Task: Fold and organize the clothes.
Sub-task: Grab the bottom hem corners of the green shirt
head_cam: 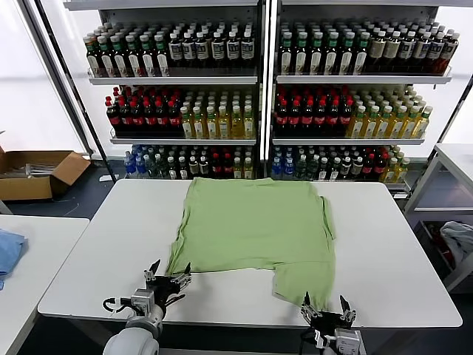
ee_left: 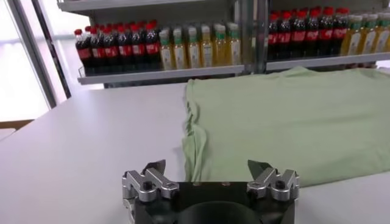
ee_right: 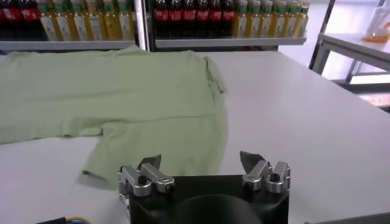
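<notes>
The light green polo shirt (head_cam: pixel 255 225) lies spread on the white desk (head_cam: pixel 392 244), apparently face down, since no collar, buttons or print show. Its body fills the middle of the desk; one flap of fabric hangs toward the near edge at about five o'clock, and the near hem runs across from seven o'clock to the centre.

The left tool (head_cam: pixel 168 279) hovers at the near edge, at seven o'clock from the shirt's middle, just beside the shirt's near-left corner. Its fingers stand wide open and hold nothing. The right tool (head_cam: pixel 326 308) sits at five o'clock, right at the tip of the hanging flap, likewise spread wide and empty. In the left wrist view the left tool (ee_left: pixel 210 173) faces the shirt's folded side edge (ee_left: pixel 196 143); in the right wrist view the right tool (ee_right: pixel 201 165) looks straight onto the near flap (ee_right: pixel 164 143).

The step in hand looks like the first grasp — each tool taking a near corner. To do it well, each tool should come down low enough to pinch fabric against the desk and catch only the layer meant for folding. The left side edge is already doubled over, so a shallow bite there may lift just one ply. Both tools should close together and lift evenly — otherwise the soft cloth will likely skew and wrinkle.
</notes>
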You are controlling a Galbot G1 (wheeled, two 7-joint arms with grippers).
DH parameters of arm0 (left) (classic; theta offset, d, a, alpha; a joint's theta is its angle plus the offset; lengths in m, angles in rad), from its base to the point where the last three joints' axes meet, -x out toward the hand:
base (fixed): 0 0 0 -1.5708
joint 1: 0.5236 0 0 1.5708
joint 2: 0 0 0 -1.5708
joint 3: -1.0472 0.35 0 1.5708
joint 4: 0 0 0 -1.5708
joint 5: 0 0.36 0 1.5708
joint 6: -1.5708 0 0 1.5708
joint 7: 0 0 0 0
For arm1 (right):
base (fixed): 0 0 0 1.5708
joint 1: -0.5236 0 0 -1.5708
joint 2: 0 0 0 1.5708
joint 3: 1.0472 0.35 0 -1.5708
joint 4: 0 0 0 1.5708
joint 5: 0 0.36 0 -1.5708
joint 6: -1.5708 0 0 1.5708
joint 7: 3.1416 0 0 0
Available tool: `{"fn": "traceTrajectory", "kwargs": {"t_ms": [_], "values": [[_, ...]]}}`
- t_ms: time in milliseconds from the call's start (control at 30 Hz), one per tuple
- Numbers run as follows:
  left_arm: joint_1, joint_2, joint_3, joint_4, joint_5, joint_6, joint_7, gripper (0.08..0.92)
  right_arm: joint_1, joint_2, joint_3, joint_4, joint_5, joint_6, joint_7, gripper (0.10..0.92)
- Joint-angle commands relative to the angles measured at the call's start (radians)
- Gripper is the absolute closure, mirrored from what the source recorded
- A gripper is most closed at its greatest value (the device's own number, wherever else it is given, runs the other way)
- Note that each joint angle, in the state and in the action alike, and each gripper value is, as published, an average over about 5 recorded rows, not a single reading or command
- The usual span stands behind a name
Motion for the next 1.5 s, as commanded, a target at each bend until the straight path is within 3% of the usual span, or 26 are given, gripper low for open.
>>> {"fn": "traceTrajectory", "kwargs": {"t_ms": [33, 333, 467, 1167, 1300, 1500], "values": [[-0.007, 0.004, 0.000, 0.030, -0.013, 0.004, 0.001, 0.177, -0.002, 0.010, -0.019, -0.007, -0.013, 0.000, 0.005, 0.203], [0.002, 0.002, 0.005, 0.050, -0.002, 0.005, 0.004, 0.177, -0.022, 0.024, -0.024, -0.043, 0.014, 0.015, 0.009, 0.205], [0.005, 0.003, 0.008, 0.053, -0.001, 0.005, 0.004, 0.204, -0.036, 0.028, -0.028, -0.056, 0.028, 0.034, 0.023, 0.288], [0.016, 0.008, 0.007, 0.038, -0.030, 0.006, 0.002, 0.797, -0.028, -0.050, 0.016, -0.019, 0.037, 0.053, -0.001, 0.891], [0.020, 0.004, 0.009, 0.028, -0.030, -0.023, 0.002, 0.895, -0.023, -0.062, 0.028, 0.001, 0.035, 0.062, -0.025, 0.920], [0.018, -0.004, 0.009, -0.011, -0.034, -0.110, 0.002, 0.915, 0.011, -0.070, 0.059, 0.069, 0.031, 0.087, -0.080, 0.920]]}}
